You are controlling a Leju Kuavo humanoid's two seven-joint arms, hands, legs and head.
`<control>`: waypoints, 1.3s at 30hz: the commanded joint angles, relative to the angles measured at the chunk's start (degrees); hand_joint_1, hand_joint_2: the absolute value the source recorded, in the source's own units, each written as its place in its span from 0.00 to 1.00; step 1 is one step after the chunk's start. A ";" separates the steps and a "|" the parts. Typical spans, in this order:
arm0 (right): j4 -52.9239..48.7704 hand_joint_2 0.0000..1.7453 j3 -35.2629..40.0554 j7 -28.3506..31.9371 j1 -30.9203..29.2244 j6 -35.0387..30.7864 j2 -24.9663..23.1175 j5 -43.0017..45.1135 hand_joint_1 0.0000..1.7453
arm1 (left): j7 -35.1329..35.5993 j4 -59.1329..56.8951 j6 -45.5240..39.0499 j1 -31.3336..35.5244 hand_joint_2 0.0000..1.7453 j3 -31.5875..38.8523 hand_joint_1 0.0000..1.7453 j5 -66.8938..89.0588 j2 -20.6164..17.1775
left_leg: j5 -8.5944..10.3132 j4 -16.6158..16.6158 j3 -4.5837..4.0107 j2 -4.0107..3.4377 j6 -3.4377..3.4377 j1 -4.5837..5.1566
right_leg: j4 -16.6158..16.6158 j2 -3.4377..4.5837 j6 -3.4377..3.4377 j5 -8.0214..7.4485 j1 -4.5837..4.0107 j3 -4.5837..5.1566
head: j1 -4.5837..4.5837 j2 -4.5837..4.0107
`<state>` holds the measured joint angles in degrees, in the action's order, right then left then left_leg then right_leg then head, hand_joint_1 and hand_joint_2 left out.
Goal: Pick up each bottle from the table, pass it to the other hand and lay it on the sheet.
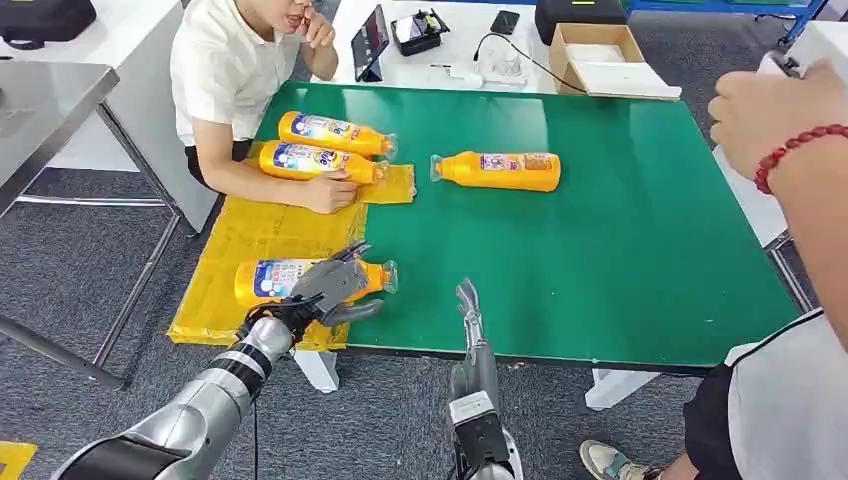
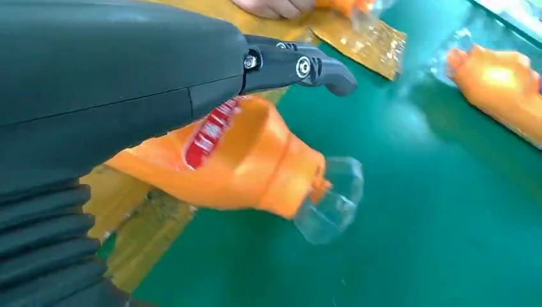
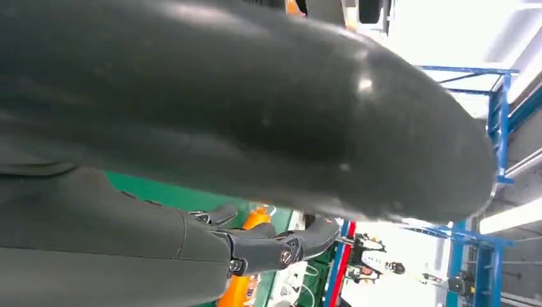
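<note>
Left hand (image 1: 335, 285) lies over the orange plastic bottle with the clear cap (image 1: 300, 277) on the yellow sheet (image 1: 240, 245), fingers spread (grasp unclear); it could roll off. Left wrist view hides the fingers' contact. Right hand (image 1: 468, 305), empty, shows edge-on.
</note>
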<state>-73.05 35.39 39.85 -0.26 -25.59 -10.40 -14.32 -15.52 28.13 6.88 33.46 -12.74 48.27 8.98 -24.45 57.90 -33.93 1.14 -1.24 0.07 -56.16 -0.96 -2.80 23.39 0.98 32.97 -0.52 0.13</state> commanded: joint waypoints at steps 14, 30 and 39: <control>-5.46 1.00 1.74 0.15 2.02 -9.84 6.06 3.06 0.00 | -12.82 46.29 -20.33 -26.02 1.00 -8.95 0.00 -39.42 1.99 | -0.17 0.03 -0.81 -0.41 0.03 0.01 | 0.01 0.29 0.06 0.10 -0.01 0.89 | 0.00 0.00; -3.88 1.00 -16.11 -5.29 4.84 -13.44 11.85 -21.23 0.00 | -16.00 67.41 -28.60 -37.92 1.00 -13.02 0.00 -46.21 -3.23 | -0.18 -0.01 -1.02 -0.44 0.06 0.01 | 0.07 0.37 0.05 0.04 -0.01 1.10 | 0.00 0.00; 6.96 1.00 -20.59 -10.59 -1.35 -7.89 14.51 -29.39 0.00 | -18.18 70.32 -27.83 -38.80 1.00 -13.50 0.00 -43.93 -3.60 | -0.21 -0.03 -0.87 -0.56 0.07 -0.03 | 0.12 0.46 0.08 0.02 -0.05 0.97 | 0.00 0.00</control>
<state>-77.40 20.38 29.53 4.52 -37.09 1.20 -42.14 -32.19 94.94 -20.79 -4.69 -24.13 2.30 8.63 -24.57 57.94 -35.09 0.76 -1.24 0.08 -56.14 -0.66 -2.83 23.38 0.98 34.21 -0.52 0.13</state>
